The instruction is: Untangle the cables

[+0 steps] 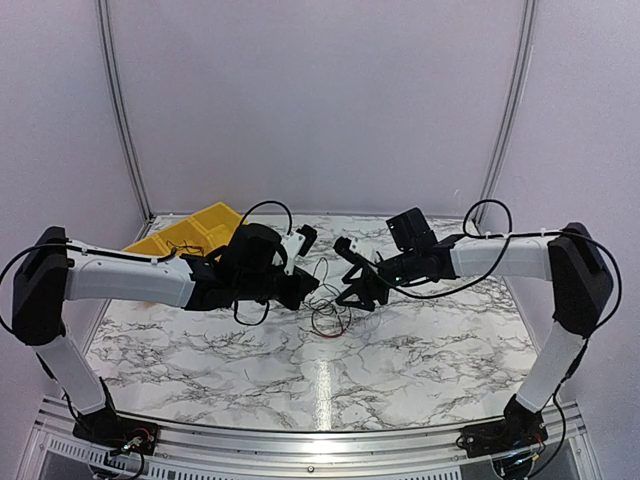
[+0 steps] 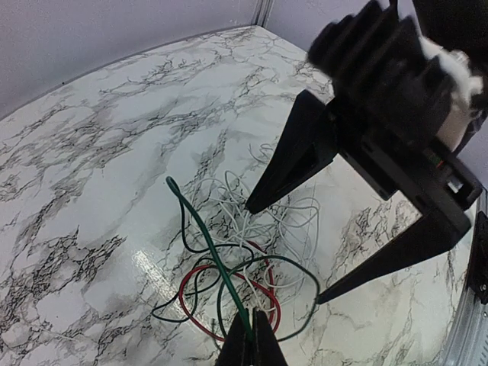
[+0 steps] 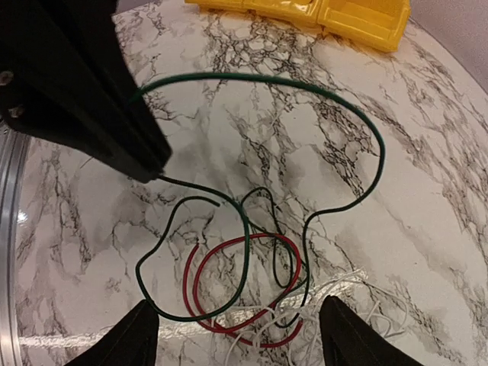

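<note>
left gripper (image 2: 250, 341): reaching inward, pinching green cable (image 2: 200, 229) between fingertips | right gripper (image 3: 240, 326): angling down, fingers spread wide, cables (image 3: 245, 284) just beyond fingertips

One tangle of cables (image 3: 245, 252), one bin (image 3: 366, 19)

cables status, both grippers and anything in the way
Left gripper shut on green cable. Right gripper open over the tangle. Cables tangled, red, green and white loops on table. Yellow bin off to the side, nothing blocking.
</note>
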